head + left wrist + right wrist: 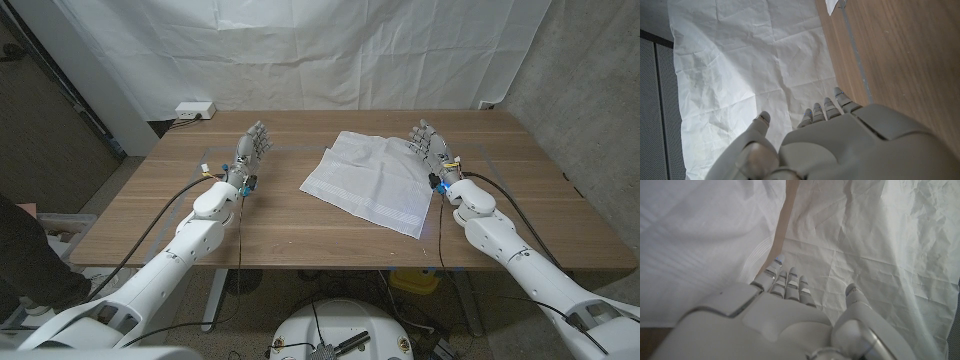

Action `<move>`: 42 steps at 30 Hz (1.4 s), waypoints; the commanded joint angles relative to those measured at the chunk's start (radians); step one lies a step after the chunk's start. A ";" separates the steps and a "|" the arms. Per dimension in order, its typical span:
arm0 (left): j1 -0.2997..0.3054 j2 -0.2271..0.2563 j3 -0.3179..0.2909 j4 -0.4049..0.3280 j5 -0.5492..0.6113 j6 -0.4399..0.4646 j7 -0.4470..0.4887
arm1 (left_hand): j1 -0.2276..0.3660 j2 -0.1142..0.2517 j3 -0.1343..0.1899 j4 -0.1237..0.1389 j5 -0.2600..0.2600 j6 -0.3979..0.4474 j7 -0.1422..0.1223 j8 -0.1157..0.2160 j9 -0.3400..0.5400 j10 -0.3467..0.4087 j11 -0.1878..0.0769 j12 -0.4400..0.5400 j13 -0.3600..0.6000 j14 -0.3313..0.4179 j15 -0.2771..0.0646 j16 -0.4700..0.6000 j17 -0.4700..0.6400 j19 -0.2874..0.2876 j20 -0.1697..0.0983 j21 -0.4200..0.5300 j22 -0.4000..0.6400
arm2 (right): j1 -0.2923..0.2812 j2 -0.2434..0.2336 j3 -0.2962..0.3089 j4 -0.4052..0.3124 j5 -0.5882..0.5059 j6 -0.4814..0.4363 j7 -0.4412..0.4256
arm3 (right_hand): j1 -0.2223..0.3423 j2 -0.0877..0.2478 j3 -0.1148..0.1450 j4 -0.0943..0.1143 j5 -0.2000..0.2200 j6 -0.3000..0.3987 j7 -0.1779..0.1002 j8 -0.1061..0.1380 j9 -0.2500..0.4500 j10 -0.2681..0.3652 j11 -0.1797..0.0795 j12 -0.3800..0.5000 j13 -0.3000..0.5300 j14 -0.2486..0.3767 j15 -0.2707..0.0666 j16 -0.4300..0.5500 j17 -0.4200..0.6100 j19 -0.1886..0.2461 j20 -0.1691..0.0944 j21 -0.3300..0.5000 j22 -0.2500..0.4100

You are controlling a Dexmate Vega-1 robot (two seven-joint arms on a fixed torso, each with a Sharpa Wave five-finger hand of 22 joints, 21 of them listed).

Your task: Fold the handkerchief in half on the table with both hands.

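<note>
A white handkerchief [372, 178] lies spread and slightly rumpled on the wooden table [300, 225], right of the middle. My right hand [430, 145] stands at its far right edge, fingers apart and holding nothing; in the right wrist view that hand [790, 315] is beside the cloth [700, 250]. My left hand [252, 150] stands apart from the cloth's left side, over bare wood, fingers spread with nothing in them. A corner of the handkerchief [832, 5] shows in the left wrist view beyond the left hand [825, 145].
A white cloth backdrop [330, 50] hangs behind the table. A white power strip [194, 110] sits on the table's far left corner. A person's dark sleeve [25, 250] shows at the left edge. Bare wood lies between the hands and the front edge.
</note>
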 commanded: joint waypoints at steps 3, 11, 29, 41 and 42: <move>0.027 -0.058 -0.080 -0.018 0.156 0.004 -0.046 | 0.002 0.014 0.007 0.001 0.007 -0.007 -0.008 0.008 0.002 -0.004 -0.003 0.005 0.004 -0.007 -0.001 0.006 0.003 -0.008 0.000 0.005 0.004 | -0.051 0.089 0.135 -0.042 -0.111 -0.055 0.057 | 0.010 -0.001 0.006 0.001 0.004 -0.001 0.005 0.005 0.003 0.009 -0.003 0.007 0.001 0.000 0.008 0.004 0.005 0.007 0.000 0.006 0.003; 0.016 -0.070 -0.095 -0.003 0.257 -0.021 -0.075 | 0.004 0.016 0.009 0.000 0.007 0.009 -0.034 0.012 0.002 0.008 -0.016 0.009 0.004 -0.004 -0.005 0.006 0.002 -0.006 0.000 0.003 0.004 | -0.058 0.117 0.178 -0.054 -0.165 -0.071 0.074 | 0.010 0.000 0.007 0.001 0.004 0.000 0.004 0.005 0.003 0.009 -0.003 0.007 0.001 0.000 0.007 0.004 0.005 0.008 0.000 0.006 0.003; -0.062 -0.033 -0.040 0.050 0.509 -0.110 -0.138 | 0.010 0.021 0.014 -0.004 0.008 0.024 -0.049 0.014 0.001 0.008 -0.026 0.008 0.003 -0.006 -0.010 0.004 0.001 -0.005 -0.002 0.000 0.003 | -0.031 0.134 0.205 -0.045 -0.226 -0.071 0.097 | 0.013 0.001 0.008 0.000 0.005 0.005 0.003 0.007 0.003 0.013 -0.003 0.008 0.001 0.002 0.007 0.005 0.005 0.009 0.000 0.007 0.003; -0.108 0.017 0.022 0.054 0.671 -0.151 -0.175 | 0.015 0.027 0.019 -0.006 0.009 0.026 -0.054 0.013 0.001 0.005 -0.036 0.006 0.003 -0.017 -0.014 -0.001 0.001 -0.012 -0.004 -0.005 0.003 | -0.008 0.129 0.197 -0.036 -0.252 -0.068 0.098 | 0.013 0.002 0.008 0.000 0.005 0.007 0.002 0.007 0.003 0.015 -0.002 0.009 0.001 0.001 0.008 0.004 0.005 0.009 0.000 0.007 0.003; -0.111 0.020 0.027 0.054 0.681 -0.155 -0.179 | 0.015 0.027 0.019 -0.006 0.009 0.026 -0.056 0.013 0.001 0.004 -0.036 0.006 0.003 -0.018 -0.013 -0.001 0.001 -0.012 -0.005 -0.005 0.003 | -0.006 0.129 0.196 -0.034 -0.251 -0.066 0.101 | 0.013 0.002 0.008 -0.001 0.005 0.008 0.002 0.008 0.003 0.015 -0.003 0.009 0.001 0.002 0.007 0.005 0.005 0.009 0.000 0.007 0.003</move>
